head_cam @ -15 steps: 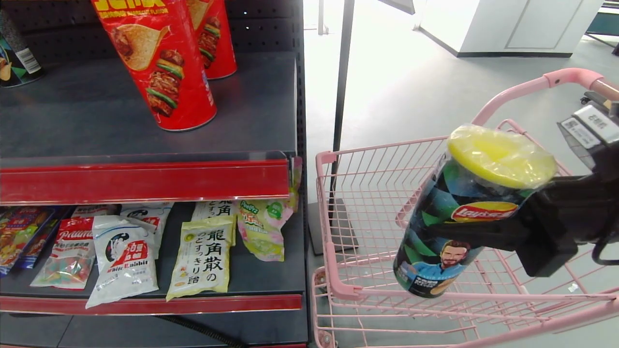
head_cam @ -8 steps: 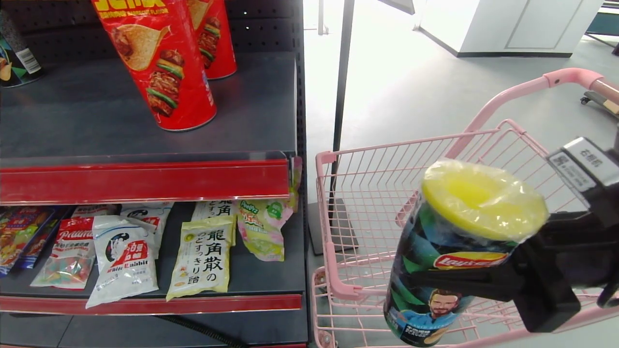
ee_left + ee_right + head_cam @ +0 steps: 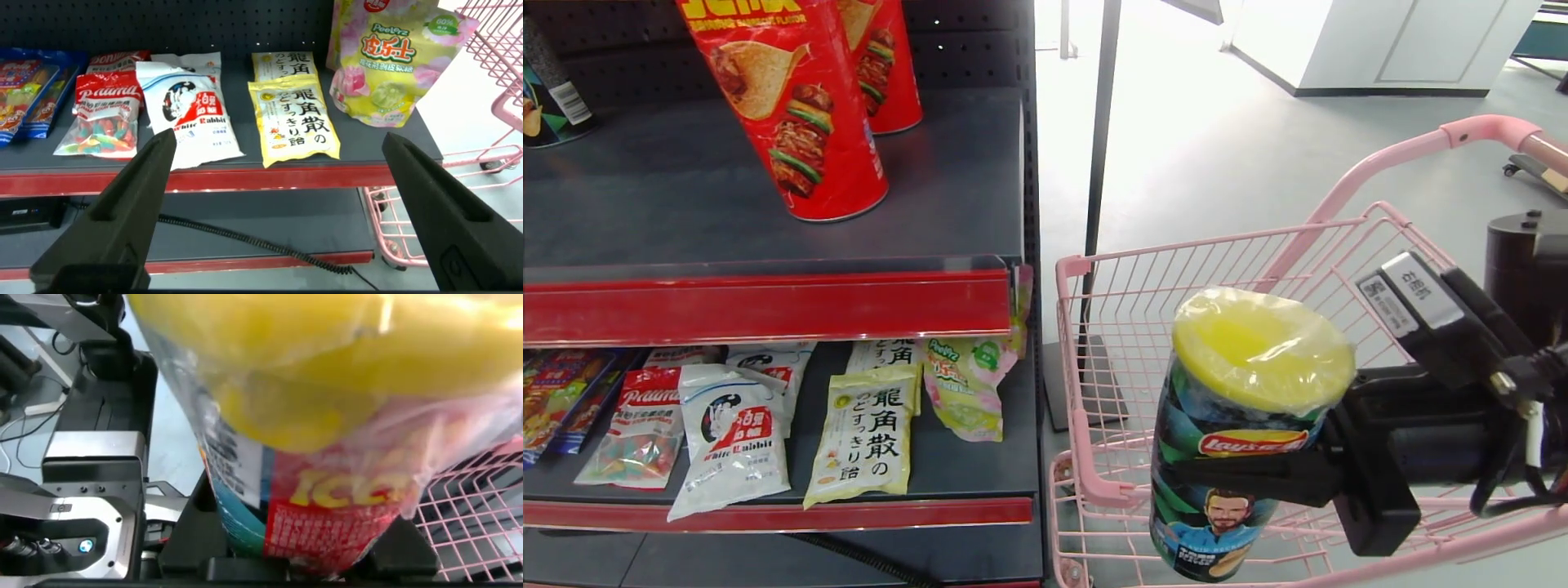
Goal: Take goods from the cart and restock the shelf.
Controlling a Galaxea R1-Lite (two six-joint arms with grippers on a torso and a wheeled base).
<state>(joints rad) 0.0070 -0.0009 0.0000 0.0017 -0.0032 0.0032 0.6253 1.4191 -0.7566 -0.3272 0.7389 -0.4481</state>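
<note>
A tall chip can (image 3: 1235, 457) with a yellow lid and a blue-green printed body hangs upright over the front of the pink wire cart (image 3: 1086, 278). My right gripper (image 3: 1245, 474) is shut on it just under the lid. Up close, the right wrist view has the same can (image 3: 327, 457) with its plastic-wrapped lid. My left gripper (image 3: 278, 204) is open with nothing between its fingers, facing the lower shelf's snack bags (image 3: 294, 118). The upper shelf (image 3: 947, 196) carries two red chip cans (image 3: 796, 106) and has bare board to their right.
A dark can (image 3: 547, 90) stands at the upper shelf's far left. Several snack bags (image 3: 862, 433) lie on the lower shelf. A black upright post (image 3: 1098, 163) stands between shelf and cart. A coiled cable (image 3: 270, 245) runs under the lower shelf.
My right gripper has carried the chip can down and to the left, toward the shelf side of the cart. The shelf goods and cart have not moved.
</note>
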